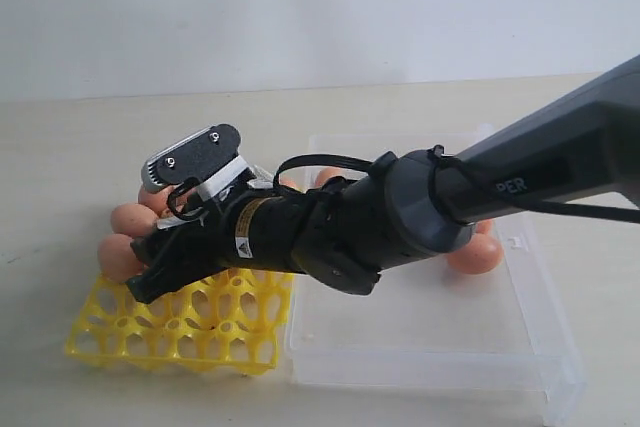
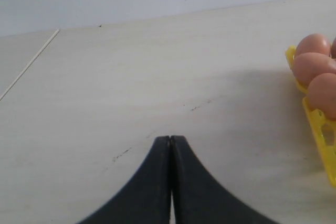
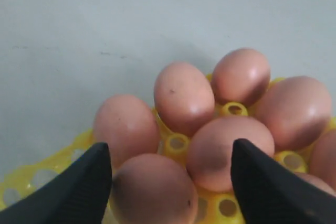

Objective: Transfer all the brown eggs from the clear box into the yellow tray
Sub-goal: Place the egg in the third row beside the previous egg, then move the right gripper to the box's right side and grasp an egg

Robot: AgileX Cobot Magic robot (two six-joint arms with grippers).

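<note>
Reaching across the clear box, my right gripper hangs over the yellow tray. In the right wrist view this gripper is open, its fingers on either side of a brown egg that sits in a tray cup close to one finger. Several more brown eggs fill the cups beyond it. Several brown eggs show in the clear box beside the arm; the arm hides much of the box. My left gripper is shut and empty above bare table, with the tray's eggs off to one side.
The light tabletop stretches around the tray and box, with a pale wall behind. The front cups of the yellow tray hold nothing. A black cable loops over the right arm.
</note>
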